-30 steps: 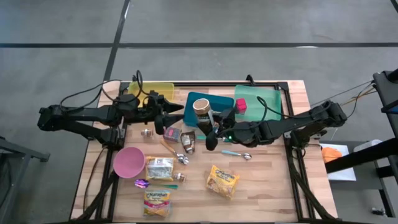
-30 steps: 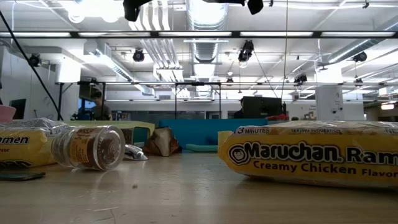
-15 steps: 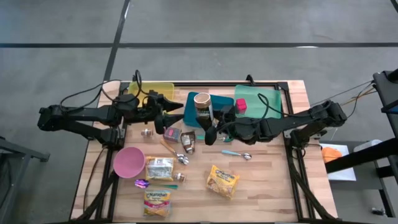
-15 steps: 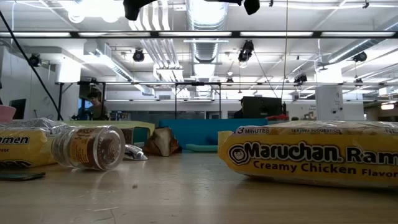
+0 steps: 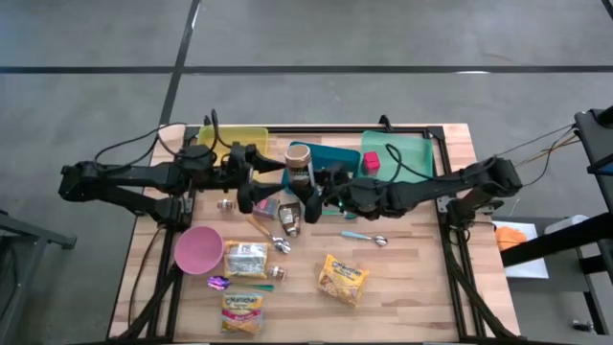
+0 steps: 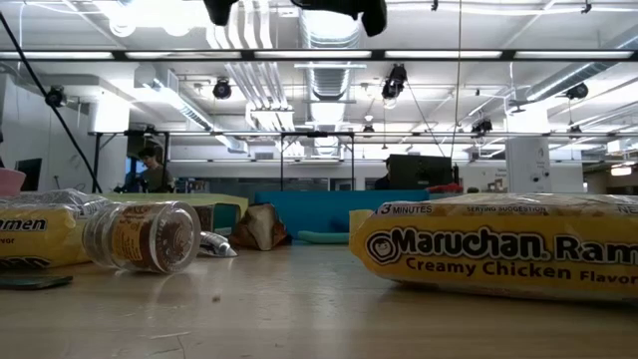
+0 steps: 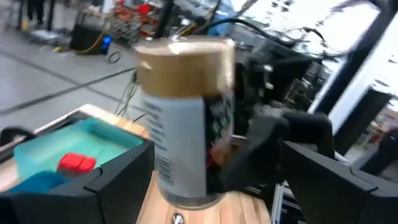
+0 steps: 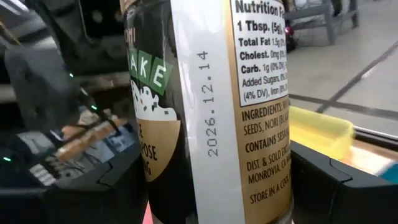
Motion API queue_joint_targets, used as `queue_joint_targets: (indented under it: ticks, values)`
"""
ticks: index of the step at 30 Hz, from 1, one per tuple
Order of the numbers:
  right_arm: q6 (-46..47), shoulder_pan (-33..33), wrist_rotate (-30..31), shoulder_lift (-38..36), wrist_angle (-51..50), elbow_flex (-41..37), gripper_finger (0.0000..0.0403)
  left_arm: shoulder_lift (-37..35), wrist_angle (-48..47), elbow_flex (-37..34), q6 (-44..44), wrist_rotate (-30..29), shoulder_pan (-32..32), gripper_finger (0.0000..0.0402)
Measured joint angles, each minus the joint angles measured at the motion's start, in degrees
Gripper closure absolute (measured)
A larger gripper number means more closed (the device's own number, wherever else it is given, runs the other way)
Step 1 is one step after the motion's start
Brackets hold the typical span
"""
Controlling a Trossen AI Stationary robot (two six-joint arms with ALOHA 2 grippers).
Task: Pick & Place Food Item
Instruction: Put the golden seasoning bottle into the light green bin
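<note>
A seasoning jar [image 5: 300, 165] with a gold lid and a white label hangs in the air over the left end of the blue tray [image 5: 337, 156]. My right gripper [image 5: 308, 188] is shut on it, reaching level from the table's right. My left gripper [image 5: 262, 180] is open and points level at the jar from the left. In the left wrist view the jar [image 7: 186, 118] stands ahead of the open fingers [image 7: 118, 180] without touching them. My right gripper pinches the jar's lower body [image 8: 273, 174] between its two fingers, one on each side. The fingers come level from the table's right. The jar is lifted clear of the table and trays, roughly upright with its lid [image 7: 184, 55] up.
On the far side are a yellow tray [image 5: 239, 137] and a green tray [image 5: 407, 153] with a red block [image 5: 371, 163]. Ramen packs [image 5: 343, 279] [image 5: 243, 311], a pink bowl [image 5: 197, 249], a spoon [image 5: 364, 237] and small packets [image 5: 287, 218] lie on the near half.
My right gripper has carried the jar a little toward the table's left, closer to my left gripper. The jar has stayed lifted in the hold and now shows more of its side from above.
</note>
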Motion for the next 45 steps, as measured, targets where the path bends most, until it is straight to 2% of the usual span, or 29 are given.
queue_joint_targets:
  ticks: [10, 19, 27, 30, 35, 45]
  values:
    - [-1.8, -0.5, -6.1, 4.5, 3.7, 3.5, 0.0127, 0.1, 1.0, -0.1, 9.6, 0.6, -0.1, 0.0051]
    - [-4.8, -0.5, -9.9, 7.0, 4.9, 6.4, 0.0127, 0.0, 1.5, 0.0, 9.6, 1.2, -0.1, 0.0051]
    - [-6.1, -0.4, -13.2, 8.7, 6.7, 7.4, 0.0127, 0.1, 5.9, -0.1, 7.9, 4.9, 0.0, 0.0053]
    - [-7.0, -0.4, -13.3, 8.8, 8.8, 7.4, 0.0127, 0.1, 6.8, -0.1, 7.0, 6.7, 0.0, 0.0067]
    - [-9.1, -0.4, -14.2, 9.0, 11.3, 7.4, 0.0127, 0.1, 7.0, -0.1, 7.0, 8.3, 0.0, 0.0120]
    - [-9.4, -0.5, -15.6, 9.4, 12.2, 7.4, 0.0127, 0.1, 7.9, -0.1, 7.0, 8.4, 0.0, 0.0120]
